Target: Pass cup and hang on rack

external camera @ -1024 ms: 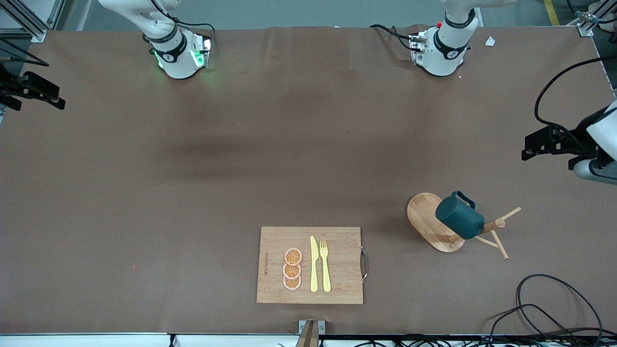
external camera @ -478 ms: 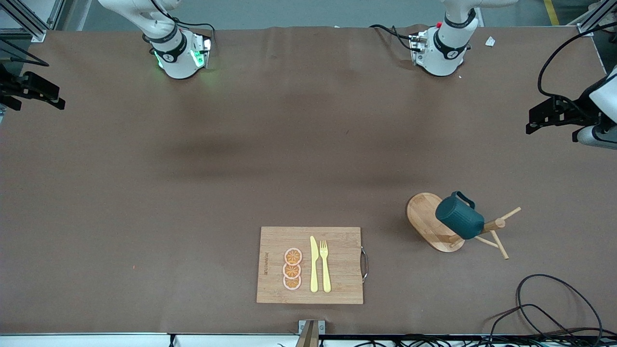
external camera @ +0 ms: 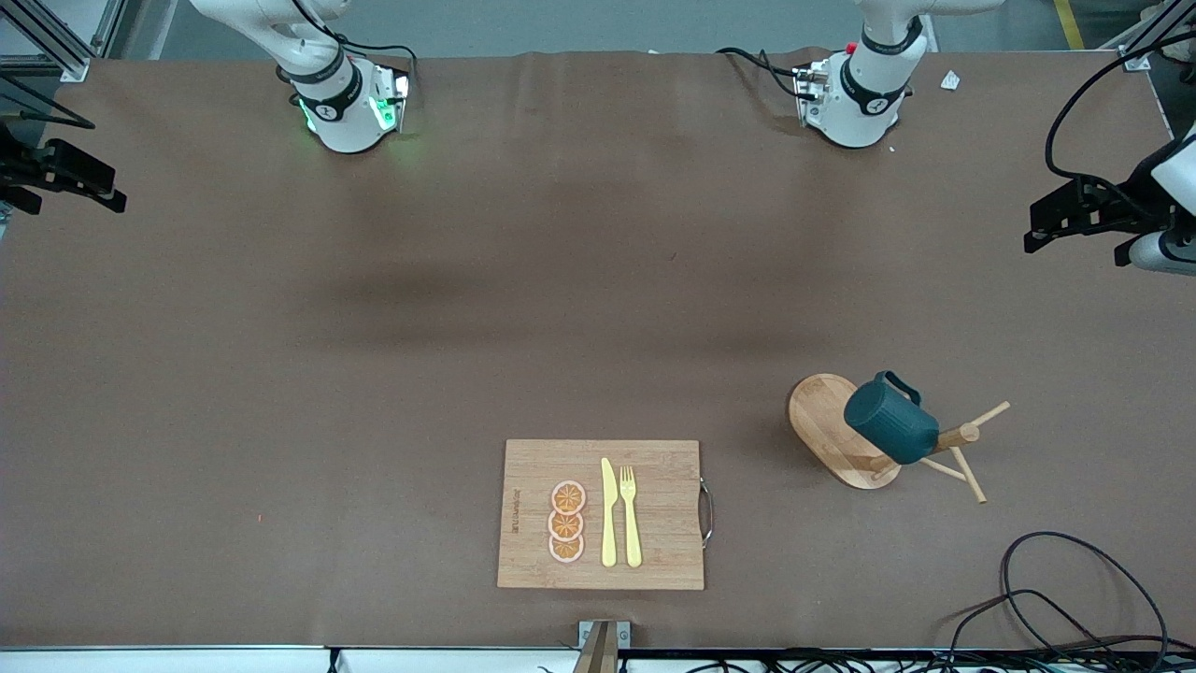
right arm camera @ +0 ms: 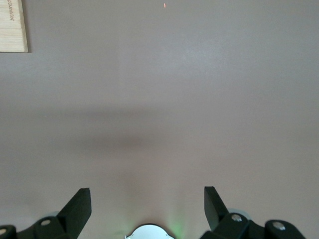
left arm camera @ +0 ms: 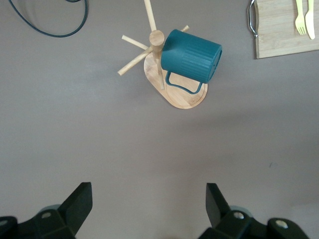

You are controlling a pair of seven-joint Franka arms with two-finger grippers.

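Observation:
The dark teal cup (external camera: 890, 421) hangs tilted with its mouth over a peg of the rack (external camera: 822, 421), a wooden mug tree with an oval base, at the left arm's end of the table. The left wrist view shows the cup (left arm camera: 192, 55) against the post, over the rack's base (left arm camera: 185, 100). My left gripper (external camera: 1074, 217) is up in the air at the table's edge, well apart from the rack, open and empty (left arm camera: 148, 199). My right gripper (external camera: 65, 173) waits open and empty (right arm camera: 147, 199) over the right arm's end of the table.
A wooden cutting board (external camera: 601, 514) lies near the front edge with a yellow knife (external camera: 608, 512), a yellow fork (external camera: 631, 514) and orange slices (external camera: 566, 522) on it. A black cable (external camera: 1074, 584) loops near the front corner at the left arm's end.
My left gripper has drawn away from the rack, toward the robots' side of the table, and has nearly stopped. The cup, the rack and the right arm have not moved.

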